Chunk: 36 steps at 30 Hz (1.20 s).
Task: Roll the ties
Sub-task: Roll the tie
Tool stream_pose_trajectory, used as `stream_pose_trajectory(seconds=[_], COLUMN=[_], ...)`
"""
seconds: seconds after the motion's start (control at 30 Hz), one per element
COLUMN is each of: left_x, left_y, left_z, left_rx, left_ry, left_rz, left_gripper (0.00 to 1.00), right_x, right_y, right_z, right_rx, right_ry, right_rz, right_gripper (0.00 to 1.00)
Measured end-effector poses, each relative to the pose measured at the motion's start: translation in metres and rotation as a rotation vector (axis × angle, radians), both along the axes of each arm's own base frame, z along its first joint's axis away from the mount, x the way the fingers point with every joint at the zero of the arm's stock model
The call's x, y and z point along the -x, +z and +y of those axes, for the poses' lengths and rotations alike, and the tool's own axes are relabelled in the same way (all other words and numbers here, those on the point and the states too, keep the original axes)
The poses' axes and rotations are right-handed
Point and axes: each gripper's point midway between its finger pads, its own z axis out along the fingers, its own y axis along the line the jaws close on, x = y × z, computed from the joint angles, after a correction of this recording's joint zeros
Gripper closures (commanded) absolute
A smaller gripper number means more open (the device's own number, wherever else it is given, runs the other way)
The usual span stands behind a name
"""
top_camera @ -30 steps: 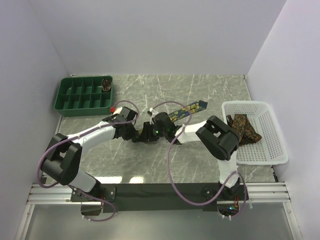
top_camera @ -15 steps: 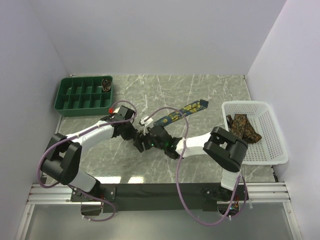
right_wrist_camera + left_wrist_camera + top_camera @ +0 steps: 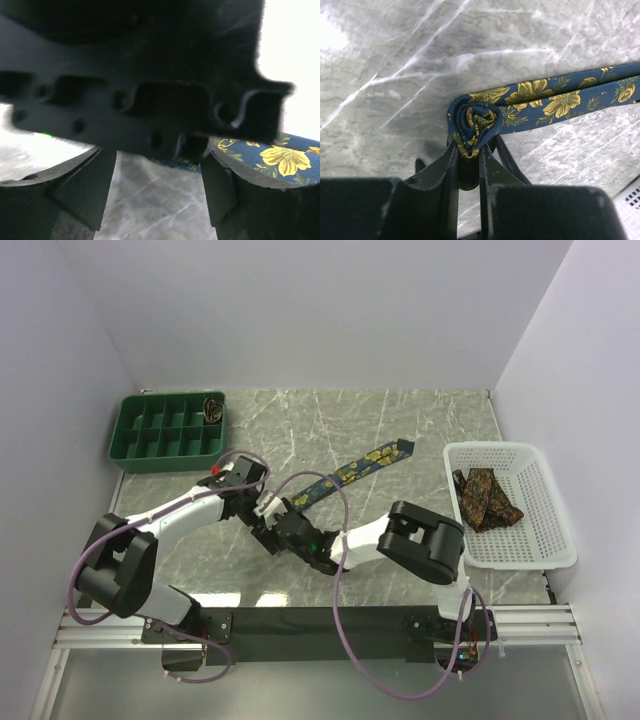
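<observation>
Left gripper (image 3: 468, 150): jaws narrow, pinched on the rolled end of the navy tie (image 3: 472, 120). The roll is 1 tight spiral sitting right at the fingertips. Right gripper (image 3: 157, 160): jaws wide and holding nothing, with the left gripper's dark body close ahead. A flat stretch of tie shows just past its right finger (image 3: 220, 192); contact cannot be told. Beyond the roll, the unrolled length lies flat on the table (image 3: 420, 415), running diagonally away to the right, its pointed end near the white basket (image 3: 530, 552), which holds brown ties (image 3: 485, 498). Far left, the green tray (image 3: 130, 455) has 1 rolled tie (image 3: 213, 408) in its far-right compartment.
</observation>
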Motion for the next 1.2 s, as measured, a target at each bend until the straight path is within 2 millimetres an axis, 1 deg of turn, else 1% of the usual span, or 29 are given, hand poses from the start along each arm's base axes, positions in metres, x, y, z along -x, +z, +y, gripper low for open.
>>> stream_pose_trajectory(seconds=[0.07,0.13,0.2,0.3,0.4,0.43,0.53,0.63,0.67,0.83,0.93,0.97,1.0,1.07,1.1,1.2], left_x=[0.001,0.002,0.002,0.002,0.001,0.0,-0.004,-0.004,-0.004,-0.005,-0.005,-0.006,-0.005,-0.007,-0.008,-0.014], left_y=[0.0,-0.001,-0.001,-0.001,-0.001,0.0,0.003,0.003,0.003,0.003,0.003,0.003,0.003,0.004,0.004,0.006], left_z=[0.001,0.002,0.003,0.004,0.005,0.005,0.006,0.007,0.007,0.008,0.009,0.01,0.011,0.015,0.017,0.025], left_rx=[0.005,0.01,0.014,0.012,0.014,0.016,0.024,0.024,0.023,0.022,0.021,0.022,0.022,0.023,0.022,0.023], left_ry=[0.015,0.027,0.04,0.049,0.056,0.058,0.069,0.074,0.074,0.075,0.074,0.078,0.077,0.08,0.084,0.101], left_rz=[0.003,0.005,0.008,0.006,0.005,0.004,-0.013,-0.014,-0.015,-0.016,-0.016,-0.015,-0.012,-0.011,-0.013,-0.021], left_gripper=[0.99,0.99,0.98,0.98,0.96,0.96,0.96,0.92,0.91,0.8,0.75,0.71,0.64,0.52,0.43,0.32], right_x=[-0.004,-0.008,-0.012,-0.014,-0.015,-0.015,-0.017,-0.018,-0.018,-0.017,-0.017,-0.017,-0.016,-0.016,-0.016,-0.016], right_y=[-0.006,-0.009,-0.011,-0.012,-0.012,-0.012,-0.01,-0.01,-0.01,-0.01,-0.011,-0.011,-0.011,-0.011,-0.011,-0.011], right_z=[0.0,0.0,0.001,0.002,0.002,0.002,0.005,0.006,0.006,0.006,0.006,0.007,0.007,0.008,0.009,0.01], right_rx=[0.021,0.036,0.046,0.054,0.06,0.06,0.052,0.05,0.049,0.048,0.047,0.043,0.039,0.032,0.026,0.008], right_ry=[-0.013,-0.025,-0.037,-0.046,-0.055,-0.057,-0.071,-0.074,-0.074,-0.074,-0.073,-0.072,-0.072,-0.072,-0.071,-0.073], right_rz=[-0.019,-0.035,-0.046,-0.062,-0.076,-0.079,-0.09,-0.093,-0.093,-0.09,-0.087,-0.083,-0.079,-0.07,-0.063,-0.04], right_gripper=[0.32,0.32,0.38,0.48,0.6,0.67,0.8,0.87,0.88,0.99,1.0,1.0,1.0,1.0,1.0,1.0])
